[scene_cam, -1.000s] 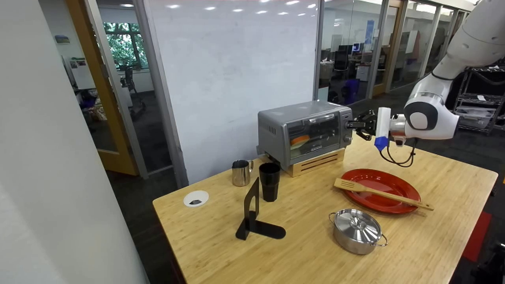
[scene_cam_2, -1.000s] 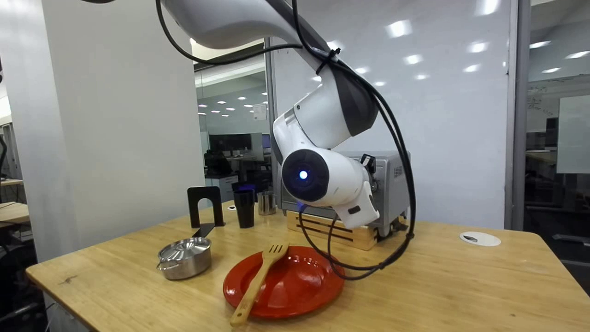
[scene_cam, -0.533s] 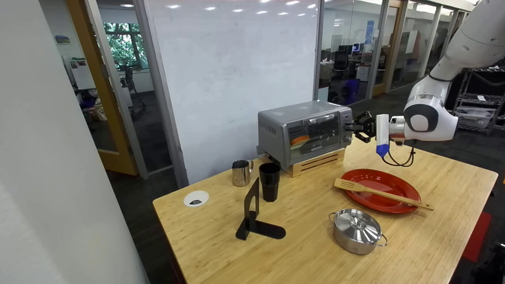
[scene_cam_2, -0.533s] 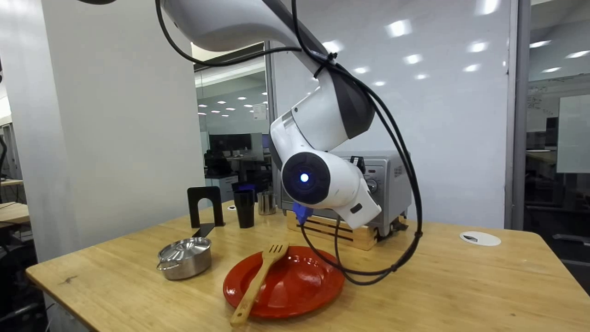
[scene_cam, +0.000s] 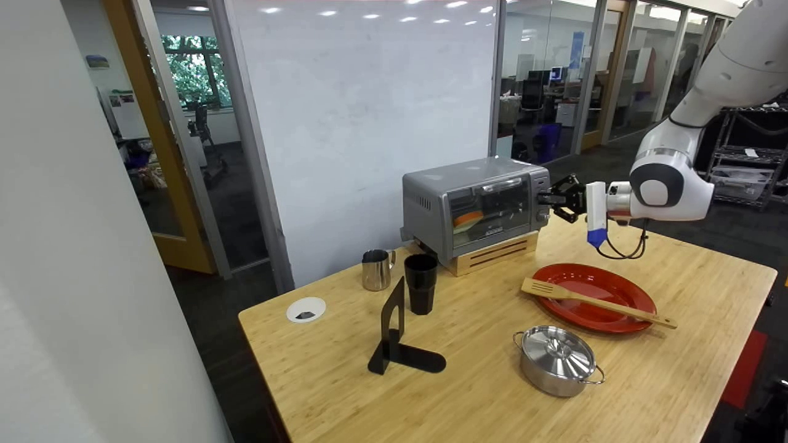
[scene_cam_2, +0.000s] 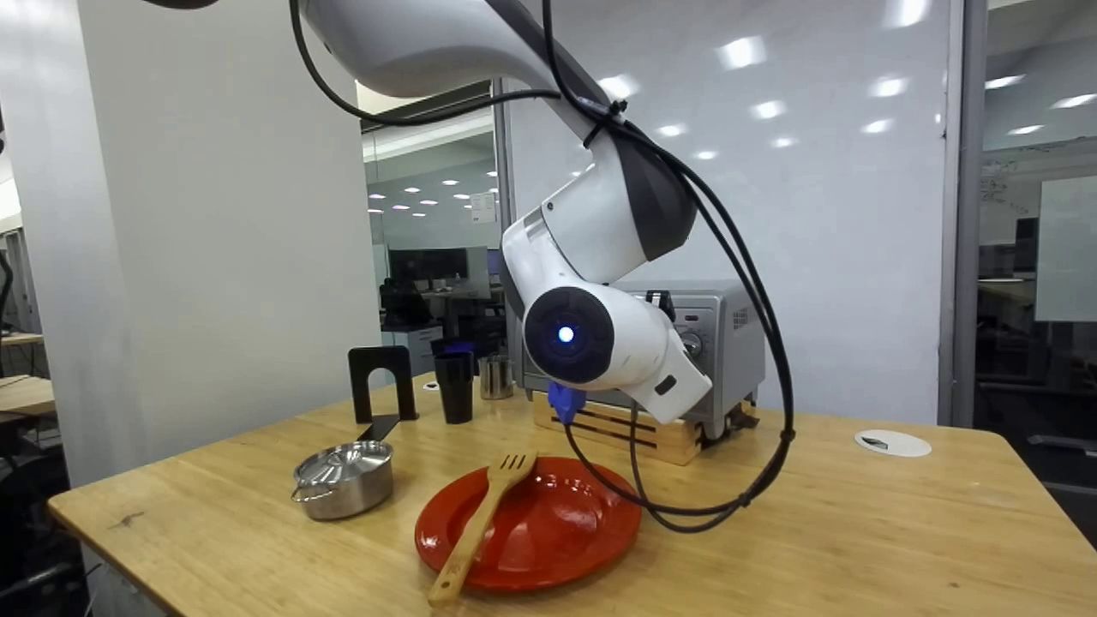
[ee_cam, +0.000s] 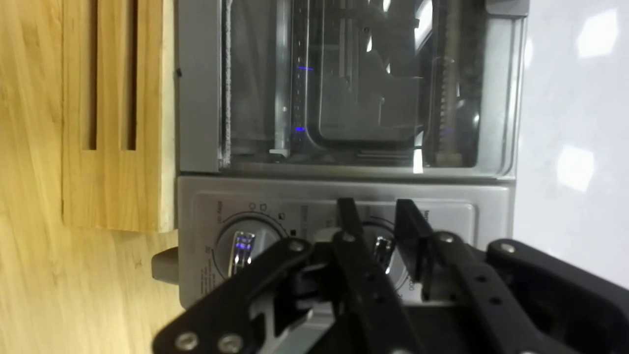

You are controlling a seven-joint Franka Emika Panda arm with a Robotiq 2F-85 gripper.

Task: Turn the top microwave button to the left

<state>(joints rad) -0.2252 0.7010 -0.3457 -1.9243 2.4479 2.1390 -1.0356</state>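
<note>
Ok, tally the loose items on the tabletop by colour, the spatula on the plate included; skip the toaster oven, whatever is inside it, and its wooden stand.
Black: 2 (tumbler, bookend)
Silver: 2 (lidded pot, milk pitcher)
Red: 1 (oval plate)
Light wood: 1 (slotted spatula)
Total: 6

In an exterior view, your worktop (scene_cam: 468, 394) looks smooth wood, the plate (scene_cam: 609, 286) at right glossy, the pot (scene_cam: 556, 369) at lower right polished metal. In the wrist view, your hand (ee_cam: 378, 210) looks matt, the top knob (ee_cam: 383, 250) shiny.
</note>
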